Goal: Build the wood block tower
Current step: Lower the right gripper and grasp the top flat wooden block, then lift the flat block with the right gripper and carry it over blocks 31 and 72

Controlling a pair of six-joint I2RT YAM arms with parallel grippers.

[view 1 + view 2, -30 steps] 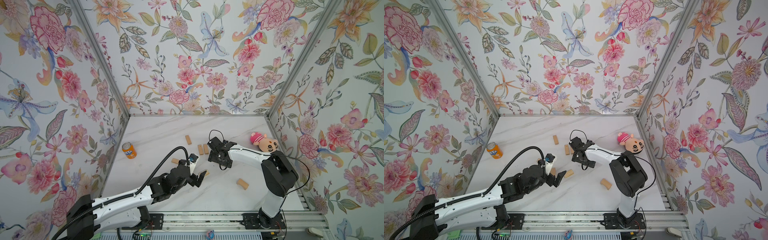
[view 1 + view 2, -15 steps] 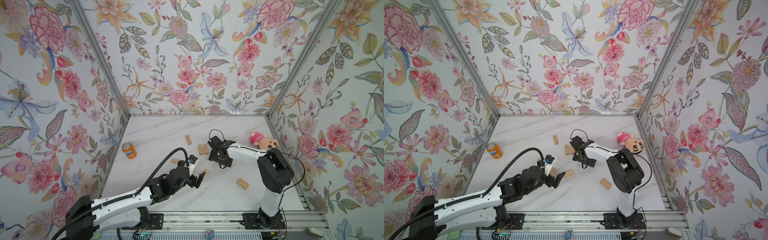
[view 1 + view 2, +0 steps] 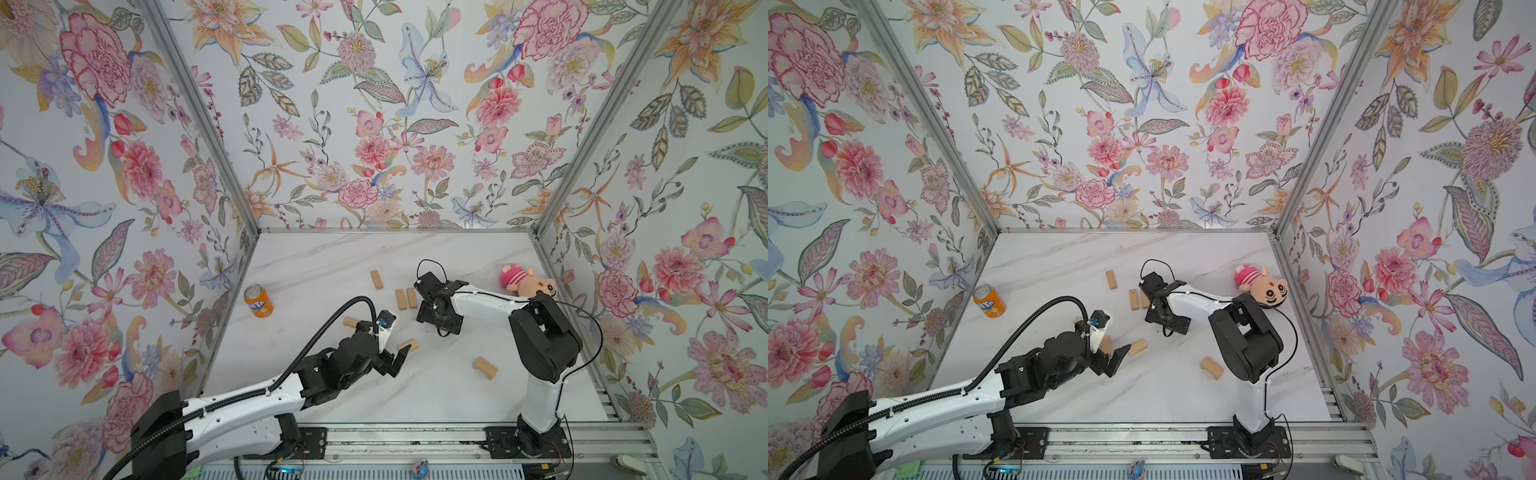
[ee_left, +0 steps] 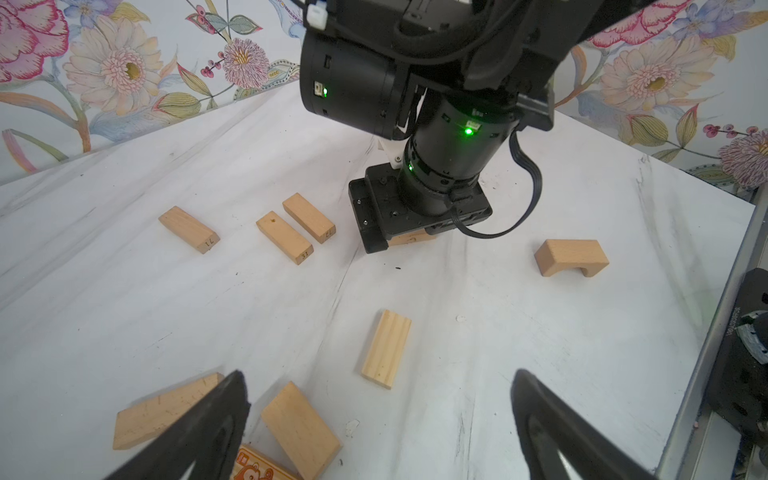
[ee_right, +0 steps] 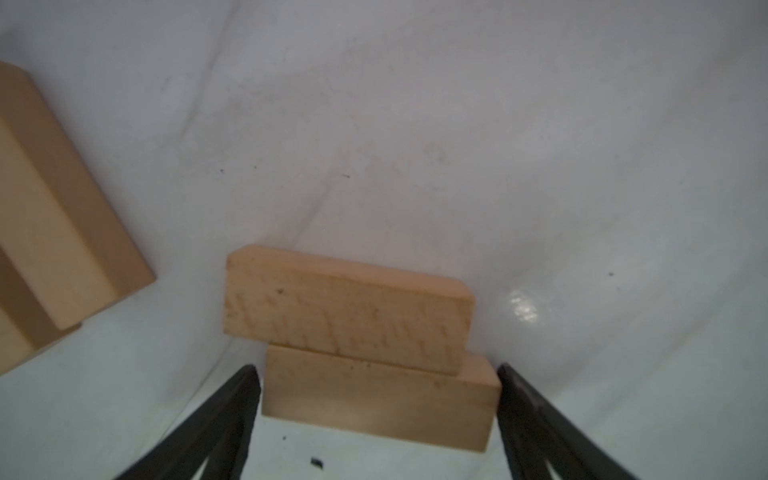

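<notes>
Layering step: right gripper [image 5: 377, 367] straddles the tower's [image 5: 349, 307] lower pale rectangular wood brick [image 5: 374, 407] — grip unconfirmed; left gripper [image 4: 378, 372] gapes empty. Next: gentle, square closure.

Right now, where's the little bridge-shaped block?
In both top views the arched block lies alone on the right, near the front, just left of the right arm.

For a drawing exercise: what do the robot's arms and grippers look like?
Left arm and right arm: white links, black joints. A ribbed black hose follows the left; a thin black cable loops at the right, near green lights. Left gripper and right gripper: black tapered fingers.
</notes>
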